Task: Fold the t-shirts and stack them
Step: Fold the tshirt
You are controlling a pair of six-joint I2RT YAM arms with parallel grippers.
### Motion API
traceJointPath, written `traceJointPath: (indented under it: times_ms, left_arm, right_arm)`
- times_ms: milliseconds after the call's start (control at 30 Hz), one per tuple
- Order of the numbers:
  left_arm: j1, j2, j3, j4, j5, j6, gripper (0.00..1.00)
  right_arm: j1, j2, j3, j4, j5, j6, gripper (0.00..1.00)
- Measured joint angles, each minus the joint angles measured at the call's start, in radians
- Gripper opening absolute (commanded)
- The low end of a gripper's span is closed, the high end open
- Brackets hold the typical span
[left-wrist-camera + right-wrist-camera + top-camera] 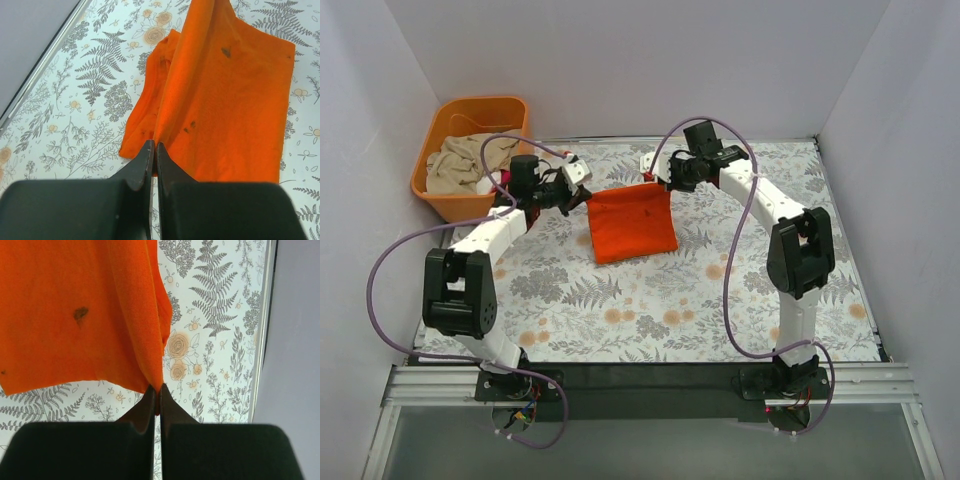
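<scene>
A bright orange-red t-shirt (630, 225) hangs, partly folded, between my two grippers over the far middle of the floral tablecloth (670, 300); its lower edge rests on the cloth. My left gripper (586, 196) is shut on its far left corner; in the left wrist view the left gripper (153, 146) pinches the orange t-shirt (225, 100). My right gripper (655, 180) is shut on the far right corner; in the right wrist view the right gripper (156, 388) pinches the t-shirt's (75, 315) edge. A few dark spots mark the cloth.
An orange plastic tub (440, 190) stands at the far left, holding beige cloth (465, 160). White walls enclose the table on three sides. A metal rail (650, 385) runs along the near edge by the arm bases.
</scene>
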Motion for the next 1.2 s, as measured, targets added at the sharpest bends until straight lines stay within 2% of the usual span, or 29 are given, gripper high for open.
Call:
traceJointPath:
  times_ms: [367, 467, 533, 633, 667, 700, 733, 767, 800, 833, 933, 1000, 1133, 1167, 1200]
  left_arm:
    - [0.008, 0.160, 0.064, 0.032, -0.041, -0.006, 0.00]
    - [0.011, 0.230, 0.092, 0.040, -0.061, -0.008, 0.00]
    - [0.012, 0.274, 0.111, 0.055, -0.074, -0.016, 0.00]
    - [0.013, 0.332, 0.137, 0.069, -0.094, -0.027, 0.02]
    - [0.014, 0.348, 0.143, 0.071, -0.103, -0.031, 0.06]
    - [0.014, 0.361, 0.150, 0.073, -0.113, -0.036, 0.17]
    - [0.015, 0.373, 0.157, 0.074, -0.125, -0.041, 0.23]
    - [0.016, 0.383, 0.166, 0.071, -0.138, -0.051, 0.31]
    - [0.017, 0.392, 0.181, 0.066, -0.151, -0.064, 0.41]
    - [0.019, 0.397, 0.193, 0.062, -0.165, -0.075, 0.45]
    - [0.029, 0.397, 0.228, 0.037, -0.180, -0.132, 0.52]
    - [0.034, 0.392, 0.257, 0.016, -0.179, -0.177, 0.53]
    - [0.040, 0.359, 0.314, -0.058, -0.153, -0.289, 0.42]
    - [0.040, 0.351, 0.335, -0.082, -0.137, -0.333, 0.35]
    - [0.040, 0.341, 0.345, -0.094, -0.122, -0.369, 0.32]
  right_arm:
    - [0.000, 0.204, 0.175, 0.000, 0.014, 0.001, 0.01]
    - [0.000, 0.263, 0.210, 0.002, 0.020, 0.002, 0.07]
    - [0.000, 0.293, 0.221, 0.006, 0.024, 0.002, 0.14]
    - [0.000, 0.332, 0.234, 0.014, 0.038, 0.007, 0.37]
    - [0.000, 0.345, 0.246, 0.017, 0.043, 0.008, 0.43]
    - [-0.002, 0.358, 0.261, 0.023, 0.050, 0.013, 0.52]
    - [-0.003, 0.370, 0.276, 0.030, 0.058, 0.019, 0.55]
    - [-0.003, 0.379, 0.288, 0.037, 0.067, 0.024, 0.63]
    - [-0.004, 0.382, 0.295, 0.046, 0.074, 0.032, 0.64]
    - [-0.005, 0.382, 0.297, 0.053, 0.080, 0.031, 0.64]
    - [-0.005, 0.378, 0.312, 0.069, 0.092, 0.057, 0.64]
    - [-0.007, 0.362, 0.309, 0.076, 0.094, 0.077, 0.64]
    - [-0.011, 0.273, 0.259, 0.077, 0.091, 0.140, 0.59]
    - [-0.011, 0.244, 0.246, 0.076, 0.086, 0.164, 0.56]
    - [-0.012, 0.214, 0.236, 0.077, 0.077, 0.192, 0.55]
